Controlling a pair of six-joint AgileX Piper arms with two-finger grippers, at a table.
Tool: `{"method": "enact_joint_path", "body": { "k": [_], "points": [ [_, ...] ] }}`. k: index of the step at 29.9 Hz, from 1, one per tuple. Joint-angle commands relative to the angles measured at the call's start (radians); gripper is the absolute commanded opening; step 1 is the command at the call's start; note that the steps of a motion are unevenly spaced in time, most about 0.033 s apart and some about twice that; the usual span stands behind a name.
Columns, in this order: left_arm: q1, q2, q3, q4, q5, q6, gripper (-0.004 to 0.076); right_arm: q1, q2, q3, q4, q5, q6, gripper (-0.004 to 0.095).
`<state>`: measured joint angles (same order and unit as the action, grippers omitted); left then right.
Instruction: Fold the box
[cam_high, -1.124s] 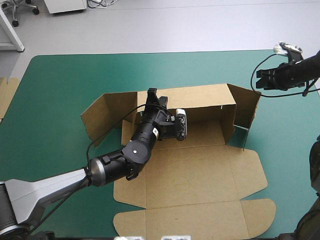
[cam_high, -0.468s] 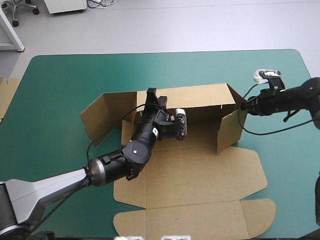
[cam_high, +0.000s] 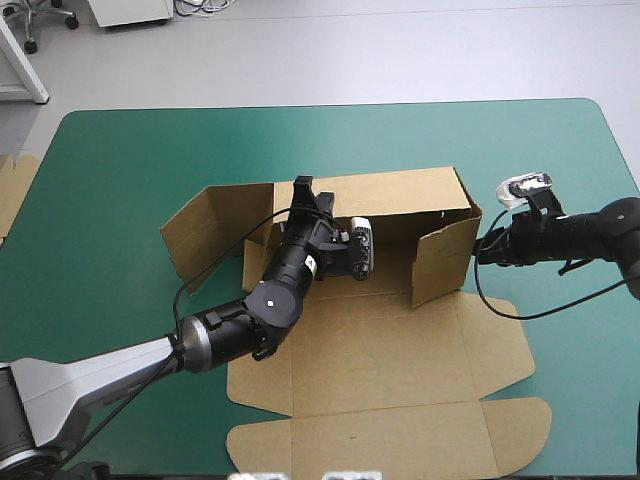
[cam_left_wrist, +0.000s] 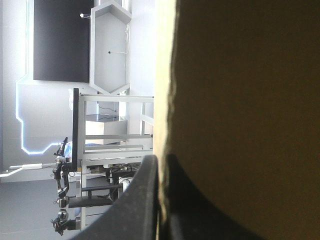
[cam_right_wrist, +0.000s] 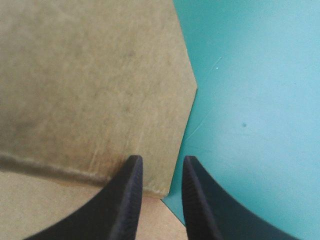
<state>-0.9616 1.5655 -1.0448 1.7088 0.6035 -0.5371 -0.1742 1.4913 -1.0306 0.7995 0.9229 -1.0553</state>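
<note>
The brown box (cam_high: 400, 350) lies partly raised in the middle of the teal-green table, its back wall (cam_high: 390, 195) upright and its lid panels flat toward the near edge. My left gripper (cam_high: 303, 193) is shut on the top edge of the back wall near its left end; in the left wrist view the board (cam_left_wrist: 240, 100) runs between the black fingers (cam_left_wrist: 140, 200). The right side flap (cam_high: 440, 262) is swung inward across the box's floor. My right gripper (cam_high: 483, 248) (cam_right_wrist: 160, 165) presses against that flap's (cam_right_wrist: 90, 85) outer face, partly open, with nothing held.
The left side flap (cam_high: 200, 235) stands angled outward. More brown board (cam_high: 12, 190) shows at the table's left edge. Bare teal-green cover (cam_high: 560, 150) lies right of and behind the box.
My right gripper came down from the far right, met the right side flap and pushed it inward toward the box's floor. The left gripper has not moved.
</note>
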Motion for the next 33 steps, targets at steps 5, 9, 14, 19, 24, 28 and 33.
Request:
{"method": "enact_joint_path", "body": {
  "k": [5, 9, 14, 19, 24, 28, 33],
  "points": [
    [-0.006, -0.036, -0.031, 0.06, 0.039, -0.013, -0.001, -0.003, -0.065, -0.015, 0.062, 0.064, -0.085, 0.0354],
    [-0.006, -0.036, -0.031, 0.06, 0.039, -0.013, -0.001, -0.003, -0.069, -0.015, 0.07, 0.091, -0.1, 0.0403],
    [-0.006, -0.036, -0.031, 0.06, 0.039, -0.013, -0.001, -0.003, -0.067, -0.015, 0.117, 0.116, -0.171, 0.0446],
    [-0.006, -0.036, -0.031, 0.06, 0.039, -0.013, -0.001, -0.003, -0.067, -0.015, 0.128, 0.109, -0.175, 0.0479],
    [-0.006, -0.036, -0.031, 0.06, 0.039, -0.015, -0.001, 0.012, -0.067, -0.015, 0.195, 0.067, -0.2, 0.0484],
    [-0.006, -0.036, -0.031, 0.06, 0.039, -0.015, -0.001, 0.059, -0.067, -0.015, 0.175, -0.022, -0.176, 0.0484],
    [-0.006, -0.036, -0.031, 0.06, 0.026, -0.015, -0.001, 0.112, -0.067, -0.015, 0.163, -0.108, -0.155, 0.0482]
  ]
}}
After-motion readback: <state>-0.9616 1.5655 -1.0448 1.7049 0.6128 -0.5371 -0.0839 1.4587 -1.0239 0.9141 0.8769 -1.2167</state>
